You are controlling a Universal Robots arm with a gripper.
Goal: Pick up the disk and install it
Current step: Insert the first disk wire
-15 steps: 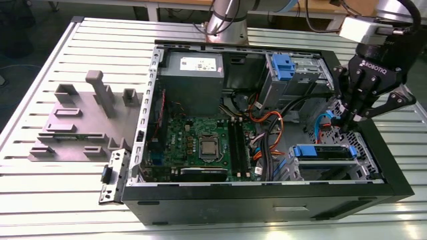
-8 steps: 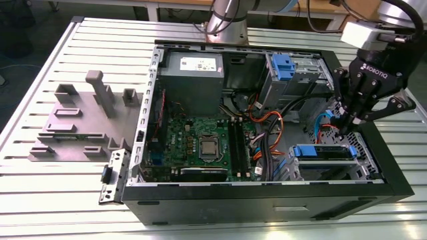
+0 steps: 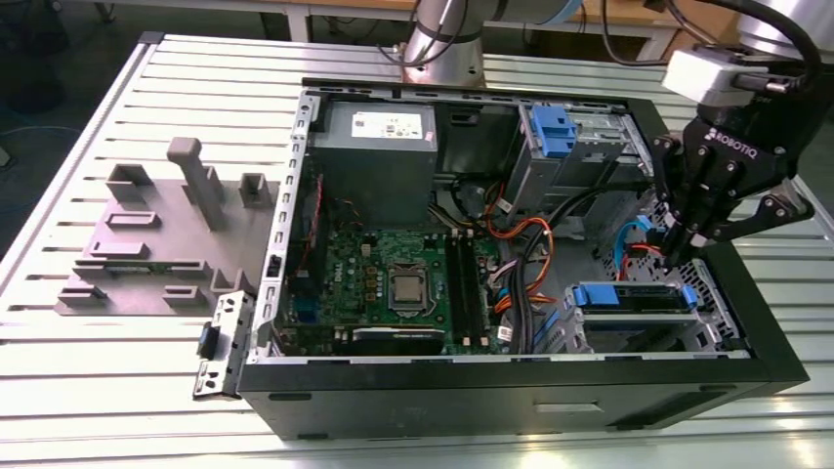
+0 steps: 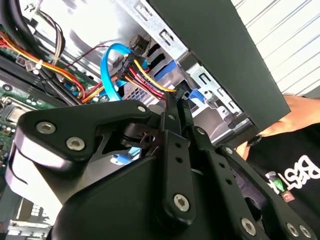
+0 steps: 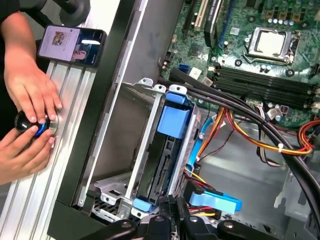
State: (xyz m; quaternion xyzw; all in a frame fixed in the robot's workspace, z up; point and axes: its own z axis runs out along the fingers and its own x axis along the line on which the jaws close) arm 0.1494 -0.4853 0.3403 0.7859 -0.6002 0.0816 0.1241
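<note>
Hand clenched on a cable plug, fingertips just above the blue-railed silver disk, already seated in its metal bay, seemingly pressing it home.

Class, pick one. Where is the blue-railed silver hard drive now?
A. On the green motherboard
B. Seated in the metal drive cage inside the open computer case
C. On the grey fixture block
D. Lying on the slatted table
B: the blue-railed silver hard drive sits in the metal drive cage, below the end effector.
</note>
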